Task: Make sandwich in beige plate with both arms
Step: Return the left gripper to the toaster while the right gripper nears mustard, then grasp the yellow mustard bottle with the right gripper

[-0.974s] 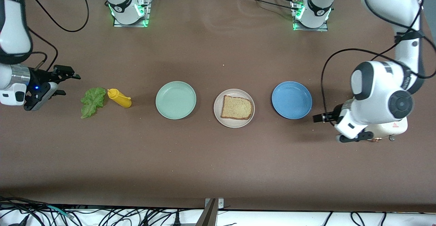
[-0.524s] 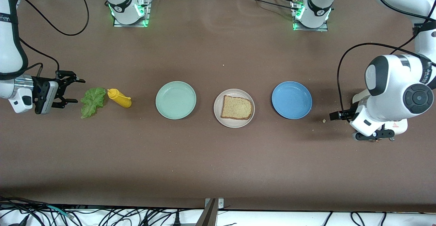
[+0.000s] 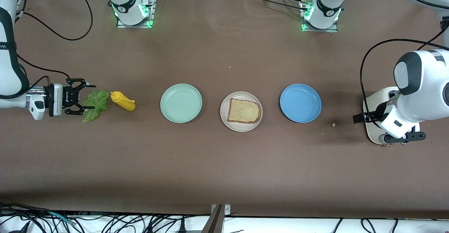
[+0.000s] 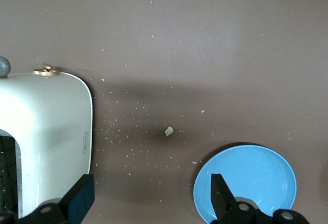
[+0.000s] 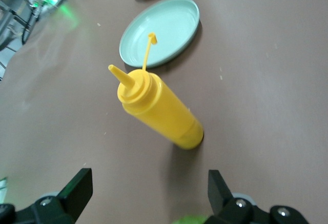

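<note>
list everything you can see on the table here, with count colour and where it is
beige plate: 1, pale beige, mid-table between the two other plates
bread slice: 1, brown, lying on the beige plate
mint plate: 1, pale green, beside the beige plate toward the right arm's end
blue plate: 1, blue, beside the beige plate toward the left arm's end
mustard bottle: 1, yellow, between mint plate and lettuce
lettuce leaf: 1, green, beside the bottle
toaster: 1, white, at the left arm's end
crumb: 1, tan, between blue plate and toaster
right hand: 1, black, open at the lettuce
left hand: 1, black, open by the toaster
</note>
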You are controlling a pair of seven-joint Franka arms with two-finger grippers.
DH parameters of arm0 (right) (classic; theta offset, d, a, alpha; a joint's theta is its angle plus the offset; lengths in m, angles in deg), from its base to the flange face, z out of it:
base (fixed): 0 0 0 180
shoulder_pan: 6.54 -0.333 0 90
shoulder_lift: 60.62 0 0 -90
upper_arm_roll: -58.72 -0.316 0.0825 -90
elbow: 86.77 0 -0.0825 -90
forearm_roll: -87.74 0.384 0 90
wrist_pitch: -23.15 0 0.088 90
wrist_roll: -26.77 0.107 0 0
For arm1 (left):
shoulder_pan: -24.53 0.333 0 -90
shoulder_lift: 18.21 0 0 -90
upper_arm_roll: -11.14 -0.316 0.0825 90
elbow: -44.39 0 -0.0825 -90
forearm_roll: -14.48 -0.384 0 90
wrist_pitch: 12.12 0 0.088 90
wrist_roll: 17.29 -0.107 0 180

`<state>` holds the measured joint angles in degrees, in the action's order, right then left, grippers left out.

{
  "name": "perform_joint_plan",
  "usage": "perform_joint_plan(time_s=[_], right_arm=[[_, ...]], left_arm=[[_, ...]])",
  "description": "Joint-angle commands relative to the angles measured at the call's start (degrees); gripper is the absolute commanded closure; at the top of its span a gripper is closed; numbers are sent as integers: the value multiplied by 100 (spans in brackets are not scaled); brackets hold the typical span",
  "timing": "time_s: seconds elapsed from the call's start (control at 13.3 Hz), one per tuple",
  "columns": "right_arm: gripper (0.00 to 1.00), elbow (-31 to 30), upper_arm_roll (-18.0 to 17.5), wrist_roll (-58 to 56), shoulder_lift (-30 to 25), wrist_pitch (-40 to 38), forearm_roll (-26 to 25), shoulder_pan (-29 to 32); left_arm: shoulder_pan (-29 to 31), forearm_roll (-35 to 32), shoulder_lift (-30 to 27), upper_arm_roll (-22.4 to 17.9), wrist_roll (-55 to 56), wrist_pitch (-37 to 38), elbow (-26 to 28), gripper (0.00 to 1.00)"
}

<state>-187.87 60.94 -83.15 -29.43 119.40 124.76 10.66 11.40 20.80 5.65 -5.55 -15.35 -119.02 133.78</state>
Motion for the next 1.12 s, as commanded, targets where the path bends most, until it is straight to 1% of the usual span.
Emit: perform_joint_plan(time_s=[0.0,0.07,0.45,0.82,0.9,1.05], right_arm=[[0,90,-64,-1185,334,-212,602,126],[0,125,-64,-1485,457,-316,848,126],[1,82,-73,-2523,897,-405,1578,117],[1,46,-108,-2649,1152,-405,2124,-32],[2,46,-117,-2675,1214,-405,2212,-93],[7,11,-117,-2675,1267,-466,2318,-181]], left_arm=[[20,-192,-381,17,-62,195,44,0],[55,-192,-460,8,-79,300,44,0],[126,-192,-900,17,-88,538,53,0],[126,-192,-935,8,-97,696,44,0],[152,-192,-979,8,-97,697,44,0],[179,-192,-980,17,-97,705,53,0]])
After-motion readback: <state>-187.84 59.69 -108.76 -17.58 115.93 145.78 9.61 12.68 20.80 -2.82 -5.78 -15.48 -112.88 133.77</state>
